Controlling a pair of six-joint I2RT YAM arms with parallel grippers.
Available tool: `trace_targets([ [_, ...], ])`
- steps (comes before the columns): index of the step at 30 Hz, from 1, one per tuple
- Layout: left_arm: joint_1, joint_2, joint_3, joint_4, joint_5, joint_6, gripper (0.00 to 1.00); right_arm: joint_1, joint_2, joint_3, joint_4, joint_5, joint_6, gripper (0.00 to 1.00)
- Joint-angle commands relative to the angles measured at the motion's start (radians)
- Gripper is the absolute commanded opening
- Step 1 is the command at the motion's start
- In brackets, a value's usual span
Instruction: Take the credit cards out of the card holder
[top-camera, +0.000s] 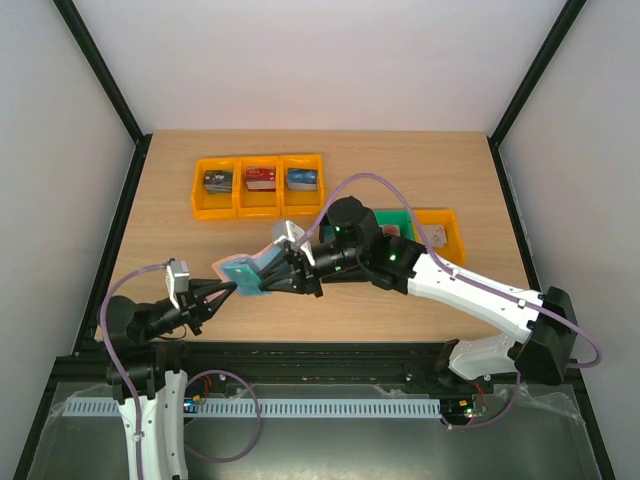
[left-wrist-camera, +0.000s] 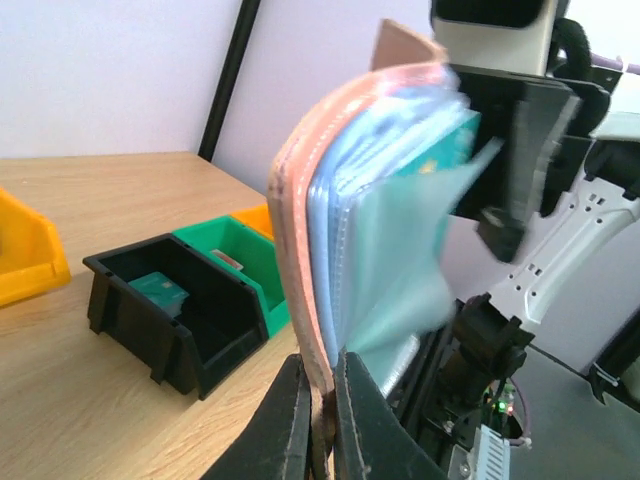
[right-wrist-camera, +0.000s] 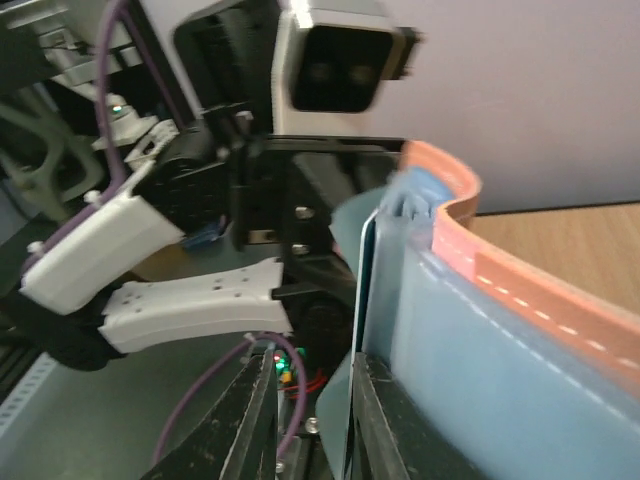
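Observation:
The card holder (top-camera: 245, 272) is held up off the table between both arms. In the left wrist view it stands upright (left-wrist-camera: 300, 220), pinkish edging outside and pale blue pockets inside, with a blurred translucent flap (left-wrist-camera: 410, 260). My left gripper (left-wrist-camera: 320, 410) is shut on its lower edge; in the top view this gripper (top-camera: 222, 291) is left of the holder. My right gripper (right-wrist-camera: 310, 420) is open at the holder's pockets (right-wrist-camera: 480, 360), and the thin edge of a credit card (right-wrist-camera: 360, 320) stands between its jaws, close to the right finger (right-wrist-camera: 378, 430). In the top view the right gripper (top-camera: 275, 276) meets the holder from the right.
A row of three yellow bins (top-camera: 258, 205) with card stacks stands at the back left. A black bin (left-wrist-camera: 150, 345) with a teal card (left-wrist-camera: 160, 290) inside, a green bin (top-camera: 398, 215) and a yellow bin (top-camera: 445, 232) stand at the right, under my right arm.

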Motion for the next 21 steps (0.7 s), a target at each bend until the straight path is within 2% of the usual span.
trace_targets([
  [1,0.007,-0.006,-0.004,0.037,-0.065,-0.017,0.02,0.054,-0.016,-0.018,0.053,-0.128,-0.027,0.21],
  [6,0.006,-0.028,0.001,0.041,-0.039,-0.009,0.02,0.053,-0.027,-0.043,0.112,-0.040,0.014,0.21],
  [11,0.006,-0.031,0.011,0.051,-0.026,-0.004,0.02,0.054,-0.042,-0.057,0.145,0.116,0.058,0.21],
  [16,0.005,-0.032,0.013,0.051,-0.033,-0.002,0.02,0.054,-0.090,-0.092,0.154,0.164,0.054,0.23],
  [21,0.006,-0.033,0.006,0.066,-0.049,-0.020,0.02,0.053,-0.134,-0.118,0.144,0.339,0.082,0.21],
])
